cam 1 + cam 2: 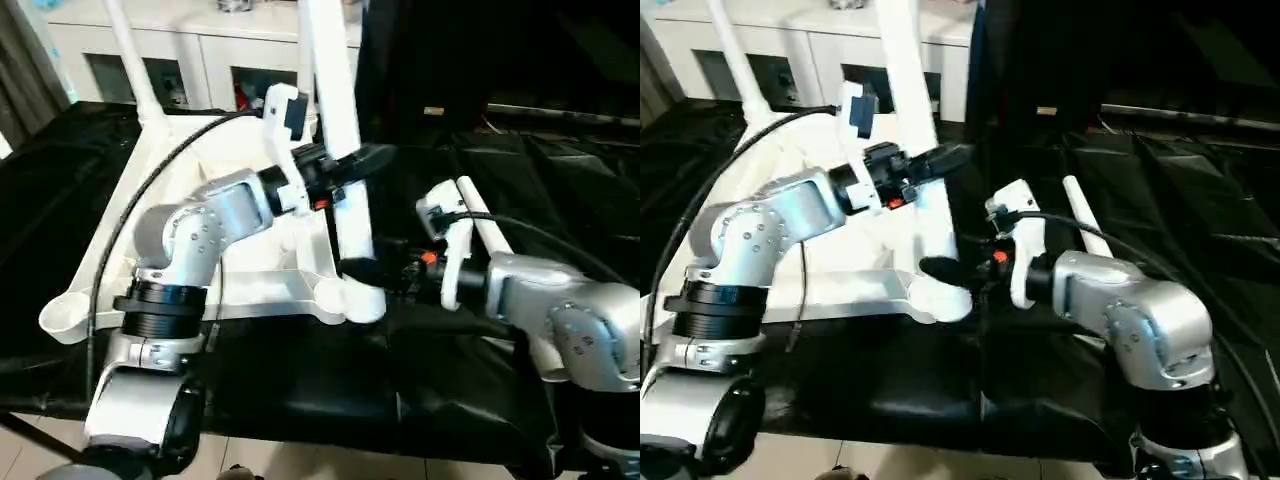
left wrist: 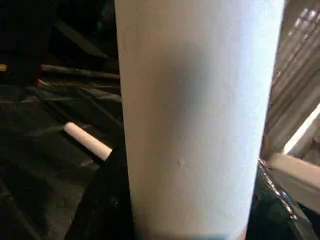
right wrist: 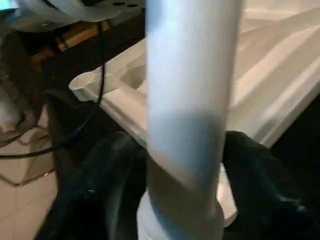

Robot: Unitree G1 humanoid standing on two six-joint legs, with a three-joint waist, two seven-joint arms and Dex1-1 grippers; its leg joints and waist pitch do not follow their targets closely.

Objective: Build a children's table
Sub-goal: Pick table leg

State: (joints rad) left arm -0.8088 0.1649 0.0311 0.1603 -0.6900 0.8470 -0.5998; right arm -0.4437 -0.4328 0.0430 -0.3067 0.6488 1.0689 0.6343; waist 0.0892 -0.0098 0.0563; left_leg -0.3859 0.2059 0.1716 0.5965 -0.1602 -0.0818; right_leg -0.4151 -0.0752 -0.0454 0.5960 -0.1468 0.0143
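Black sheeting (image 1: pixel 300 390) covers the work surface in front of us, and on it lies the white table top (image 1: pixel 250 290), underside up, its near corner socket (image 1: pixel 362 300) at the middle of our view. We have both grippers on one upright leg (image 1: pixel 340 150) held in the air beside that socket. Our right gripper (image 1: pixel 372 270) clasps the leg low down, just above its lower end, a black finger on either side of the tube as the right wrist view shows. Our left gripper (image 1: pixel 352 165) grips the same leg higher up, its fingers closed around the shaft. An empty socket (image 1: pixel 62 315) sits at the near left corner of the top. Beside our right forearm another leg (image 1: pixel 490 225) lies loose on the sheeting, apart from the top. Farther back a second upright leg (image 1: pixel 135 60) rises from the far left corner. Behind it all stands a white cabinet (image 1: pixel 190 50) with glass-front shelves.
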